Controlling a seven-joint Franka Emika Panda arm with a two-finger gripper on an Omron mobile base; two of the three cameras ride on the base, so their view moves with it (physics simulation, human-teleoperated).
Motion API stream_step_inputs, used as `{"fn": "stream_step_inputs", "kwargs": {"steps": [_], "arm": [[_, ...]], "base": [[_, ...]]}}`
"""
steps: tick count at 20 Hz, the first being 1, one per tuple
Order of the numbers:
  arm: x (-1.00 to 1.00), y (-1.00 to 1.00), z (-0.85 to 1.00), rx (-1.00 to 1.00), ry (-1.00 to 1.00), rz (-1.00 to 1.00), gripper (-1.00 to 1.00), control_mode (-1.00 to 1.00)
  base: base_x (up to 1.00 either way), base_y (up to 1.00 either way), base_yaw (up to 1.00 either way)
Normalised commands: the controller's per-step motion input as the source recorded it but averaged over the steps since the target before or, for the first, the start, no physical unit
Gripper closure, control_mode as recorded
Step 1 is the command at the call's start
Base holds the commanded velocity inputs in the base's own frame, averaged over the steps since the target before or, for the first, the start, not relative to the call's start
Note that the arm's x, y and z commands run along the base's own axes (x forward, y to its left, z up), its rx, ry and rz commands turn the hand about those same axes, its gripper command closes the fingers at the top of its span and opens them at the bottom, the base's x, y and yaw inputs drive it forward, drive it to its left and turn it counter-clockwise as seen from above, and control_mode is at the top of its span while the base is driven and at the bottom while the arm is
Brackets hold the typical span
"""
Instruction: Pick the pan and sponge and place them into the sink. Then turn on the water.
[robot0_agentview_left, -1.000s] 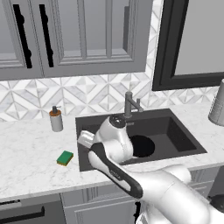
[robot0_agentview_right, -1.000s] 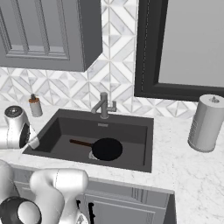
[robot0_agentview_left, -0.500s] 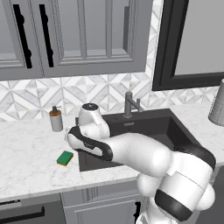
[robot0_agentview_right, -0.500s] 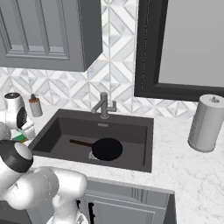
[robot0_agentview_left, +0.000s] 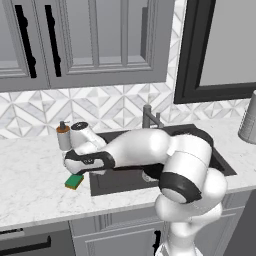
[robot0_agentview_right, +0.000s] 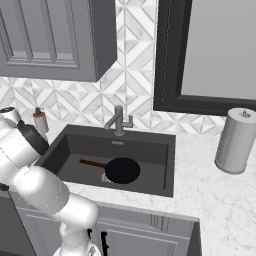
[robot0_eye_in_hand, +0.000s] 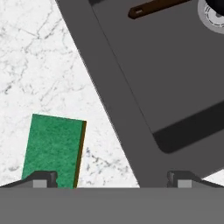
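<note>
Because the sponge (robot0_agentview_left: 74, 181) lies flat on the white marble tabletop (robot0_agentview_left: 35, 190), green face up, just beside the left rim of the sink (robot0_agentview_right: 165, 150) and not yet in it, the step in hand is judged to be its pickup. In the hand view the sponge (robot0_eye_in_hand: 53, 150) sits toward the left fingertip rather than midway between the two, so the gripper (robot0_eye_in_hand: 111, 178) should be shifted sideways until the block is centred before any descent. The jaws stand fully apart and hold nothing; keep them so until they straddle the sponge, closing across its narrow width so that the pads meet the long side faces. Descend straight down, stopping just short of the tabletop to avoid scraping the marble. The sink rim runs near the sponge's right edge, so the right fingertip must land on the tabletop between block and rim, not on the rim itself. The pan (robot0_agentview_right: 120, 170) already rests in the basin, its handle pointing left; release the sponge clear of it. The soap dispenser (robot0_agentview_left: 63, 136) stands behind the hand and should be cleared on lift-off
</note>
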Motion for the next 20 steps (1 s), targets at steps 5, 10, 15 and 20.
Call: {"fn": "stream_step_inputs", "kwargs": {"steps": [5,10,15,20], "arm": [[0.05,0.24,-0.26,-0.05,0.0,0.0,-1.0,-1.0],[0.02,0.23,-0.13,-0.03,0.0,0.0,-1.0,-1.0],[0.03,0.13,-0.16,-0.01,0.0,0.0,-1.0,-1.0],[0.07,0.05,-0.19,0.0,-0.02,0.02,-1.0,-1.0]], "base": [[0.0,0.0,0.0],[0.0,0.0,0.0],[0.0,0.0,0.0],[0.0,0.0,0.0]]}}
